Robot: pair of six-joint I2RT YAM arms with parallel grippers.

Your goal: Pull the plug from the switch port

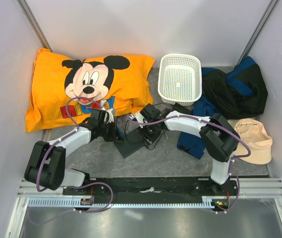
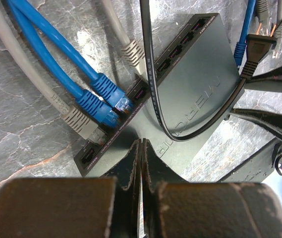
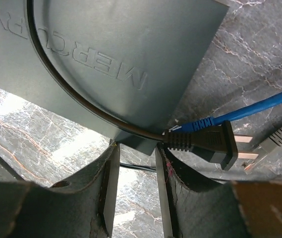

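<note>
The switch port (image 2: pixel 195 84) is a flat dark-grey box lying on the marble table; it also shows in the top view (image 1: pixel 130 145) and the right wrist view (image 3: pixel 106 44). Two blue plugs (image 2: pixel 103 96) and a grey plug (image 2: pixel 79 121) sit in sockets along its narrow edge. Another grey plug (image 2: pixel 132 52) lies close by the sockets. My left gripper (image 2: pixel 141 145) is shut, its tips resting on the box's top near the sockets. My right gripper (image 3: pixel 136 156) is open, with a corner of the box between its fingertips (image 3: pixel 112 163).
A black power cord (image 2: pixel 153 99) loops over the box and ends in a loose two-prong plug (image 3: pixel 205 143). An orange pillow (image 1: pixel 81 84), a white basket (image 1: pixel 180 79), dark clothes (image 1: pixel 235 91) and a beige cap (image 1: pixel 254 139) ring the work area.
</note>
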